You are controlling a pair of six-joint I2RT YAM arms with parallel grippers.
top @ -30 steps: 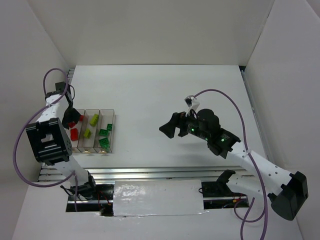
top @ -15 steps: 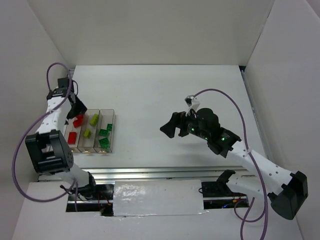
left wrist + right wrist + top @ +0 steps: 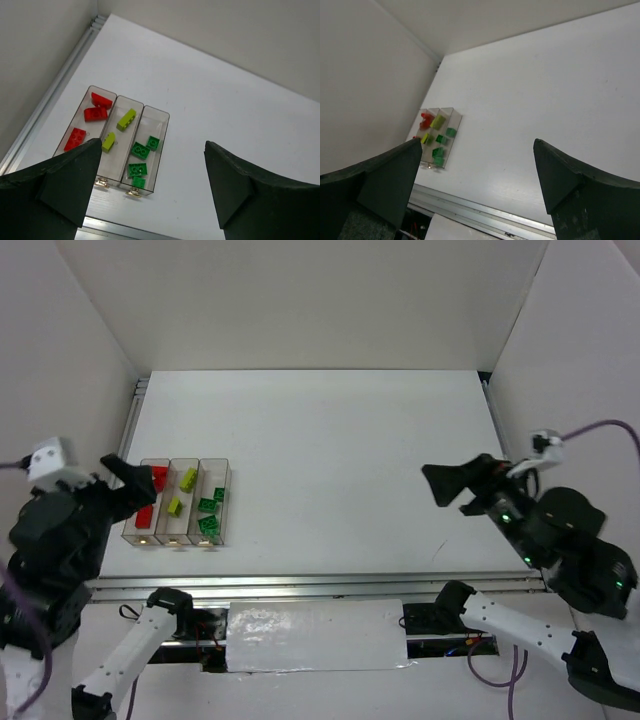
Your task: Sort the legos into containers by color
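Three joined clear containers [image 3: 182,503] lie at the table's left. In the left wrist view the left tray [image 3: 85,127] holds three red legos [image 3: 95,114], the middle tray two yellow-green ones [image 3: 126,119], and the right tray several green ones [image 3: 139,151]. My left gripper [image 3: 130,490] is open and empty, raised high above the near left of the trays [image 3: 152,192]. My right gripper [image 3: 452,485] is open and empty, raised at the table's right, far from the trays, which show small in its view [image 3: 437,136].
White walls enclose the table on the left, back and right. An aluminium rail [image 3: 300,585] runs along the near edge. The white tabletop [image 3: 330,460] stretches between the trays and the right gripper.
My left gripper has lifted off the red tray and pulled back up to the near left. My right arm has drawn back from the table's middle to the right and risen.
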